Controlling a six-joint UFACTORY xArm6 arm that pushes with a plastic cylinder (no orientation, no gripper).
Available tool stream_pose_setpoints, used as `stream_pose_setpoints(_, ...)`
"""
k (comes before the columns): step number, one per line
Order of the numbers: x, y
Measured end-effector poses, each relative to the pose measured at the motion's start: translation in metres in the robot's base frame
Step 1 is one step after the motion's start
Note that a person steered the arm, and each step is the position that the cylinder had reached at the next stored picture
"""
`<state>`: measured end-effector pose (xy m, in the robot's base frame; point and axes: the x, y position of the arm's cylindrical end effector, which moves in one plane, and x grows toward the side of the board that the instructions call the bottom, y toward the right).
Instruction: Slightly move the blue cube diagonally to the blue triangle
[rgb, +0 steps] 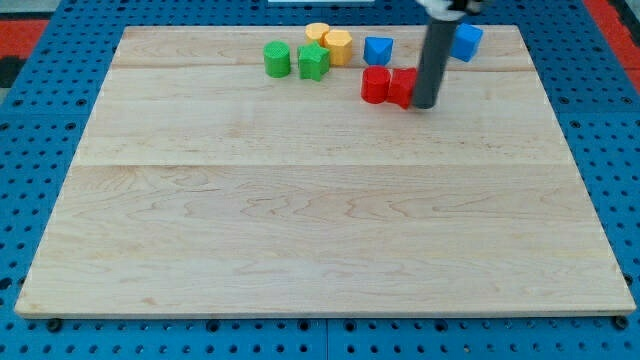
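Observation:
The blue cube (467, 41) sits near the top edge of the wooden board (320, 220), right of centre. The blue triangle (378, 50) lies to its left, with my dark rod passing between them in the view. My tip (425, 104) rests on the board below and left of the blue cube and below and right of the blue triangle. It stands right against the right side of a red block (403, 88). The rod partly hides the cube's left edge.
A second red block (376, 85) touches the first on its left. Two yellow blocks (318, 35) (339, 46), a green star (313, 62) and a green cylinder (277, 59) cluster at the top, left of the blue triangle. Blue pegboard surrounds the board.

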<state>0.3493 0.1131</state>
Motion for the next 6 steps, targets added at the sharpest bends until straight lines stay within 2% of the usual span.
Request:
stream_pose_setpoints(1, -0.006, 0.079)
stream_pose_setpoints(2, -0.017, 0.102)
stream_pose_setpoints(3, -0.046, 0.097)
stream_pose_setpoints(4, -0.052, 0.151)
stream_pose_setpoints(5, -0.096, 0.158)
stream_pose_setpoints(6, -0.112, 0.133)
